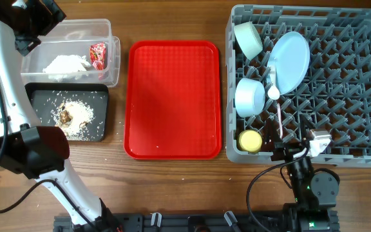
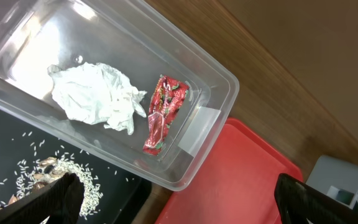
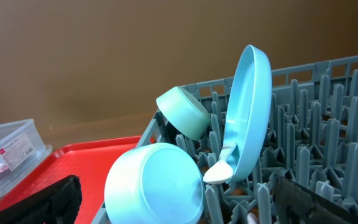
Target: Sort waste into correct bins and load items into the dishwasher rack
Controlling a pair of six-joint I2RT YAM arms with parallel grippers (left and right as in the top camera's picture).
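Along rack (image 1: 366, 16) left edge: two bowls (image 1: 248, 38), one plate (image 1: 290, 59), one cup (image 1: 250, 140), one spoon (image 1: 274, 90). In tub (image 1: 111, 38): one napkin (image 1: 66, 64), one wrapper (image 1: 98, 55). Gaping, empty: left gripper (image 2: 182, 196), right gripper (image 3: 188, 199).

Plate (image 1: 292, 58), bowls (image 1: 250, 96), cup (image 1: 250, 140) in grey rack (image 1: 356, 96)
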